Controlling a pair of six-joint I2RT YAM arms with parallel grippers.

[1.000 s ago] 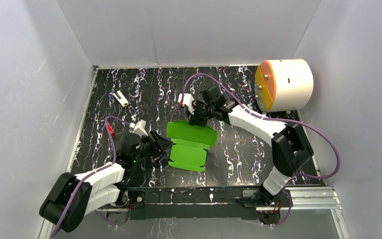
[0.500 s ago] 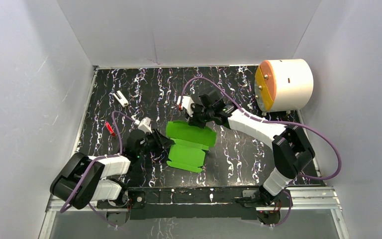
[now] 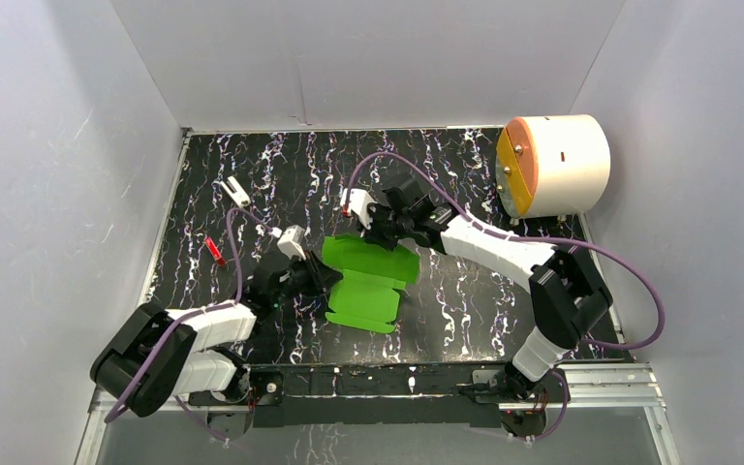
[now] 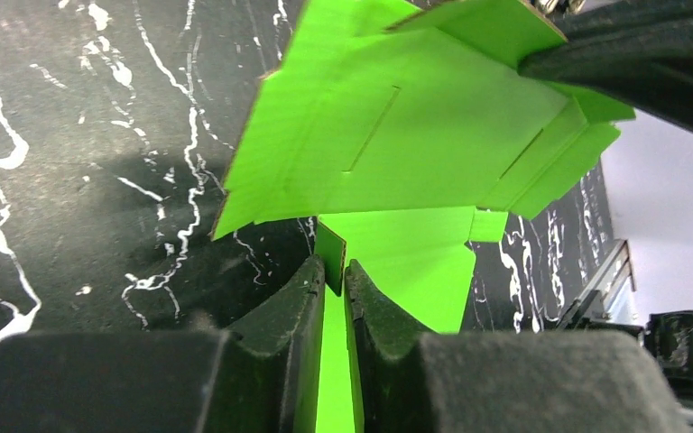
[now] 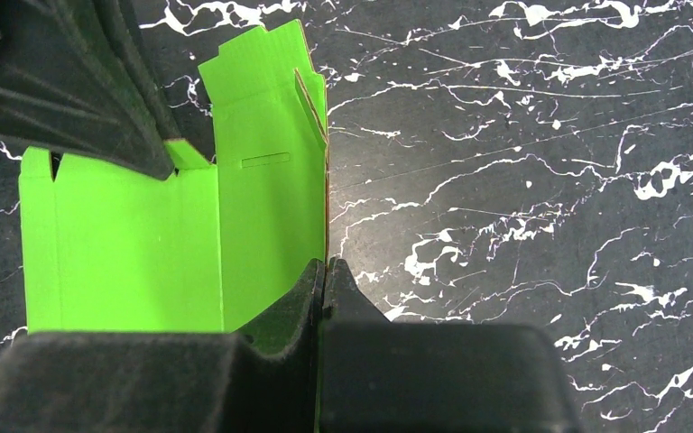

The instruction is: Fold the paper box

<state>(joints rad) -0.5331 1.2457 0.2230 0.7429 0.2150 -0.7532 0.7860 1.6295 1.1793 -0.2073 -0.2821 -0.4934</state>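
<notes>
The paper box (image 3: 373, 281) is a bright green die-cut sheet, partly folded, in the middle of the black marbled table. My left gripper (image 3: 325, 279) is at its left edge. In the left wrist view its fingers (image 4: 311, 280) are slightly open around an upright green flap (image 4: 329, 257), with the raised panel of the paper box (image 4: 406, 135) beyond. My right gripper (image 3: 378, 235) holds the far edge. In the right wrist view that gripper (image 5: 326, 268) is shut on the thin card edge, and the green sheet (image 5: 144, 244) spreads to the left.
A large white cylinder with an orange-yellow face (image 3: 552, 165) lies at the back right. A small white piece (image 3: 236, 191) and a small red piece (image 3: 214, 251) lie at the left. White walls surround the table, and a metal rail (image 3: 601, 383) runs along the front.
My left gripper's jaws have narrowed around the box's left flap, and the left arm has pulled in towards it. The right gripper has hardly moved at the far edge.
</notes>
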